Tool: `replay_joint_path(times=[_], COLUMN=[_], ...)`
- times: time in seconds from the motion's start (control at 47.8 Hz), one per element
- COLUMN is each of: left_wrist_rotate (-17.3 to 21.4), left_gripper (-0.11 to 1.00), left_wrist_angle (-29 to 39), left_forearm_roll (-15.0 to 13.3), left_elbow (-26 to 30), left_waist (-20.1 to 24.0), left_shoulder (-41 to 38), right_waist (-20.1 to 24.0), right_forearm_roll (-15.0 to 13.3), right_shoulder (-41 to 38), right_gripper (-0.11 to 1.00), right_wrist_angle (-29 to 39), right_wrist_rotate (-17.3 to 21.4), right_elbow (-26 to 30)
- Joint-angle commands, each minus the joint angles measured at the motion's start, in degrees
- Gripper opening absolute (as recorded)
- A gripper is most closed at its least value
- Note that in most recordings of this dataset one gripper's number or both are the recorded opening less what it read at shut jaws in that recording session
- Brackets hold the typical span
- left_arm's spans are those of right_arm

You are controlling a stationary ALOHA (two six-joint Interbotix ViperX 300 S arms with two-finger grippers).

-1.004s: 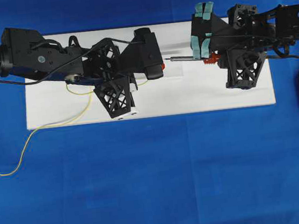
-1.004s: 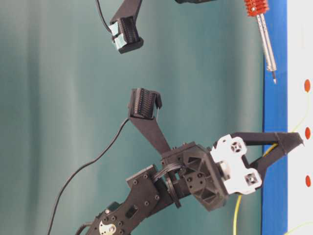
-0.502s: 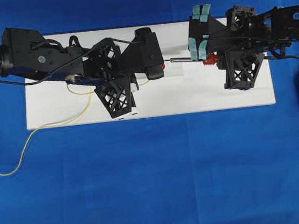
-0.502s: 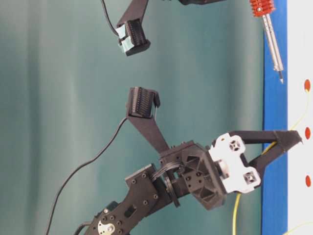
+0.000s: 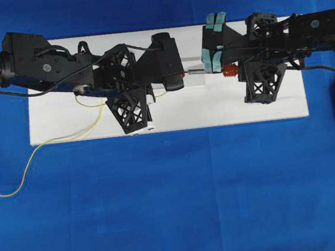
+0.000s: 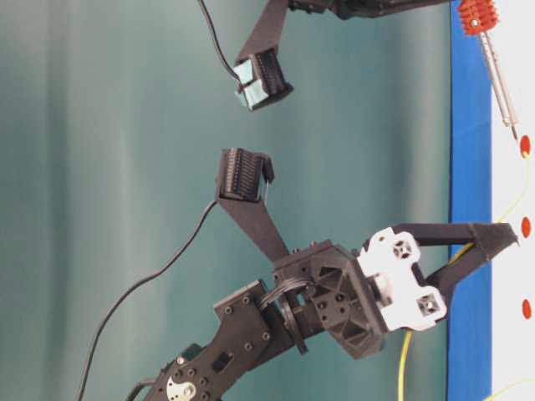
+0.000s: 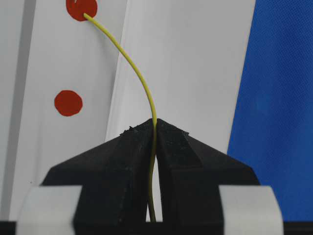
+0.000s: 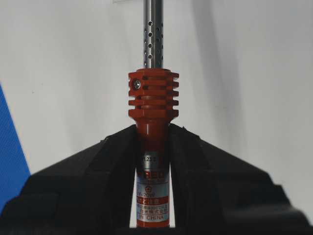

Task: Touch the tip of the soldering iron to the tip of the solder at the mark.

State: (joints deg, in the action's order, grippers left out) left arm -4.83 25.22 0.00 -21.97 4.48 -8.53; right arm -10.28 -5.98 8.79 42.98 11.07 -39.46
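The solder (image 7: 139, 78) is a thin yellow wire pinched in my left gripper (image 7: 155, 123), which is shut on it. It curves up from the jaws, and its tip lies on the upper red mark (image 7: 81, 8). My right gripper (image 8: 153, 131) is shut on the soldering iron (image 8: 153, 98), around the red body below its ribs. The metal shaft runs out of the top of that view. In the table-level view the soldering iron's (image 6: 499, 79) point sits just beside the mark (image 6: 524, 146). Whether it touches the solder (image 6: 522, 196) I cannot tell.
A white board (image 5: 226, 106) lies on blue cloth and carries more red dots (image 7: 68, 103). The slack solder (image 5: 32, 156) trails off the board's left edge to the front left. A black cord (image 5: 324, 66) leaves the right arm. Both wrists hover close together above the board's middle.
My right gripper has lowered the soldering iron, and its point has come from well short of the mark to right beside it. The left gripper and the solder have stayed put.
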Motion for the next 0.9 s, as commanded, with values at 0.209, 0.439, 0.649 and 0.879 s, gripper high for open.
replay_joint_path(times=[0.209,0.439,0.649,0.879], left_wrist_rotate=[0.09,0.09,0.09,0.18], left_gripper=[0.0,0.0,0.0,0.0], left_wrist_angle=[-0.18,0.09,0.09,0.09], left_forearm_roll=[0.09,0.09,0.09,0.09], left_elbow=[1.23,1.32,1.32,1.32], left_waist=[0.0,0.0,-0.09,0.0], left_shoulder=[0.79,0.79,0.79,0.79], right_waist=[0.09,0.09,0.09,0.09], right_forearm_roll=[0.0,-0.09,-0.09,-0.09], right_shoulder=[-0.79,-0.79,-0.79,-0.79], right_gripper=[0.06,0.06,0.06,0.06], right_wrist_angle=[-0.53,-0.44,-0.44,-0.53], right_wrist_rotate=[-0.09,-0.09,-0.09,-0.09], right_elbow=[1.41,1.41,1.49,1.49])
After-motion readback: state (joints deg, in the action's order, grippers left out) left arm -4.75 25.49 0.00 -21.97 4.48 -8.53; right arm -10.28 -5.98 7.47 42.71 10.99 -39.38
